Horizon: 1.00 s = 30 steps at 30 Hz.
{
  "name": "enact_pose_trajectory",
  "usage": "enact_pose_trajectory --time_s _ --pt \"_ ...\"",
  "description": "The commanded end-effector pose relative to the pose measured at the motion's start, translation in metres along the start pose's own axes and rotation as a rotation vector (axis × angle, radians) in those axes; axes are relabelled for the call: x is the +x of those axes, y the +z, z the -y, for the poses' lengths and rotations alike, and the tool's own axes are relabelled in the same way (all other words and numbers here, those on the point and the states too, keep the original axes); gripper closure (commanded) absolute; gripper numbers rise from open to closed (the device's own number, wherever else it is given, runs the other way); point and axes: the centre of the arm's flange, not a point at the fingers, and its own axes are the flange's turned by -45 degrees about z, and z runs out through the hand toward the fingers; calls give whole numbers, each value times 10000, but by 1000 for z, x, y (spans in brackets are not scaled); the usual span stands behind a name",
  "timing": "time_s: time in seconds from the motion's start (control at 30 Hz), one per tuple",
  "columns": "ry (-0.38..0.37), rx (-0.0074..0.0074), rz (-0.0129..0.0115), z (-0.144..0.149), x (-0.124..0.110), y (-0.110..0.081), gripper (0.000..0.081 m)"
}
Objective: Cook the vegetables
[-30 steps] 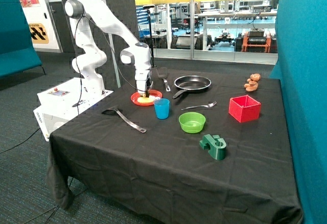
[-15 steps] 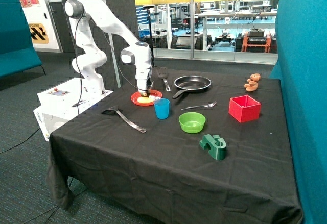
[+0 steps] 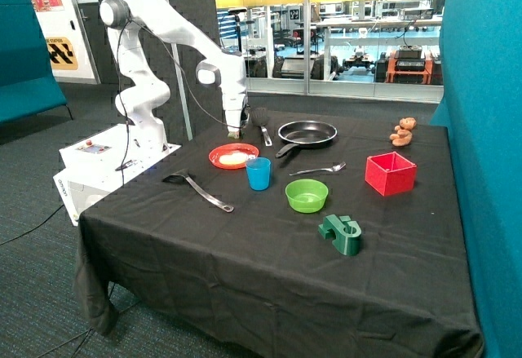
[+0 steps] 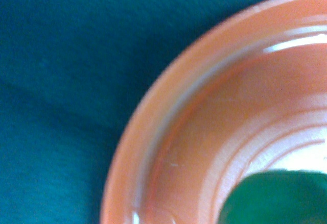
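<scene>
Black cloth covers the bench point(image 3: 269, 260), and over its far side the white arm point(image 3: 175, 28) has risen since a second ago, when it was pressed down onto the red plate point(image 3: 218, 161). Beyond the plate sits the frying pan point(image 3: 307, 133); nearer stand the green bowl point(image 3: 307, 195) and the blue cup point(image 3: 258, 173). The gripper point(image 3: 235, 132) now hangs above the plate's far edge, and whether it is open or carries anything I cannot tell. A pale shine point(image 3: 234, 158) lies on the plate; in the wrist view a dark green piece point(image 4: 273, 198) shows against the plate's inside. Probably a pick was made or missed; nothing lies in the pan yet.
</scene>
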Motion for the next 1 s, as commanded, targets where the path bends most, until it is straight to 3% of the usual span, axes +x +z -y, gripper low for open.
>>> enact_pose_trajectory --time_s 0.0,0.2,0.47,0.97 --pt "-811 9 6 20 21 -23 808" --pt "-1223 9 6 35 40 -30 808" --pt "-2362 9 6 81 92 -35 808" --pt "-2340 9 6 112 167 -32 808"
